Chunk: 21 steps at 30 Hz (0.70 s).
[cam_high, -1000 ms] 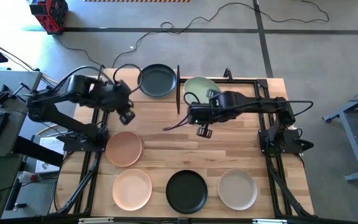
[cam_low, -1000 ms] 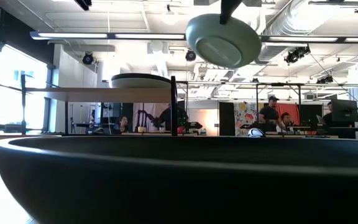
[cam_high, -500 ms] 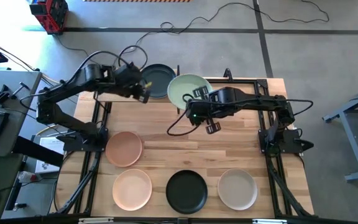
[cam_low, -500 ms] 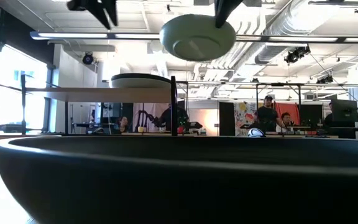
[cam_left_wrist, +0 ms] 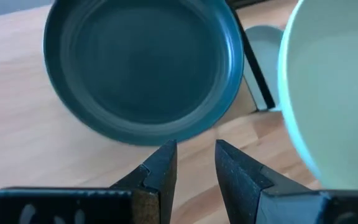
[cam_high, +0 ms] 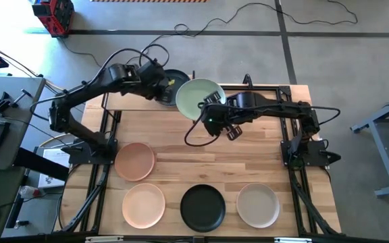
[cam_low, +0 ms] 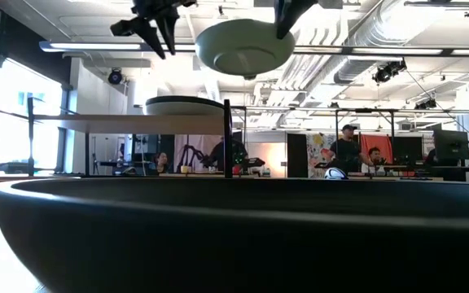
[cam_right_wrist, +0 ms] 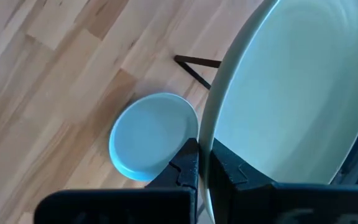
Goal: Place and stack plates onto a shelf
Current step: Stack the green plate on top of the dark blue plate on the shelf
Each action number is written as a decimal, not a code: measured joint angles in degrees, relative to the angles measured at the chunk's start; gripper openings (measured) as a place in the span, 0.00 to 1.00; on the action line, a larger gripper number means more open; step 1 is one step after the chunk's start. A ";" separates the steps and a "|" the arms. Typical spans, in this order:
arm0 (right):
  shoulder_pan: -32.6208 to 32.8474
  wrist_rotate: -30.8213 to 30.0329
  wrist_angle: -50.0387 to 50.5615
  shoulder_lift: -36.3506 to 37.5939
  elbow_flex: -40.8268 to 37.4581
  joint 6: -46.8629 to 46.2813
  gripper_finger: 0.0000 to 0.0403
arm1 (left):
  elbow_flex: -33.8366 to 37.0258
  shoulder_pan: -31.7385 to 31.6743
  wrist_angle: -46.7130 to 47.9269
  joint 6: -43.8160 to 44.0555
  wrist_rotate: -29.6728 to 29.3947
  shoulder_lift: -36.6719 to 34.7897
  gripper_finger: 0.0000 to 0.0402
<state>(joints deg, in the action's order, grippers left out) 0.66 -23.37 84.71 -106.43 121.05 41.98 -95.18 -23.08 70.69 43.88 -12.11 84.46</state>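
Since the earlier high view, the pale green plate [cam_high: 198, 98] has been carried leftward across the upper middle of the frame, and the left pincer [cam_high: 169, 86] has been brought right to meet it over the shelf [cam_high: 130, 102].

High view: the right pincer [cam_high: 206, 110] is pinched on the green plate's rim, right of the dark plate [cam_high: 171, 79] on the shelf. Four more plates lie low in the frame.

Low view: the green plate [cam_low: 244, 46] hangs at upper centre, above and right of the plate resting on the shelf [cam_low: 129, 122].

Left wrist view: the left pincer [cam_left_wrist: 196, 163] is spread with nothing between its fingers, above the dark plate [cam_left_wrist: 143, 65].

Right wrist view: the right pincer [cam_right_wrist: 204, 163] is pressed together on the green rim; a pale blue plate [cam_right_wrist: 152, 135] lies on the table [cam_right_wrist: 48, 93] below.

For a clean stack, the green plate should probably be centred over the dark one, levelled, lowered, and only then released.

No brand, label or writing can be read.
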 joint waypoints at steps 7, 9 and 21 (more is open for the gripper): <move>-1.06 2.64 -0.09 0.00 -0.02 3.25 0.00 | 0.00 -0.32 -6.88 -0.90 2.74 0.14 0.24; -1.18 2.64 -0.13 0.00 -0.02 4.09 0.00 | 0.00 -0.32 -8.29 -0.94 3.43 0.14 0.24; -1.80 2.51 -3.52 0.00 -0.04 8.01 0.00 | 0.00 -0.10 -9.37 -0.46 3.66 0.45 0.24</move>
<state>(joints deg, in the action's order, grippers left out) -1.14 -20.86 81.19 -106.43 121.01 50.00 -95.18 -23.18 61.32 43.42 -8.45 84.90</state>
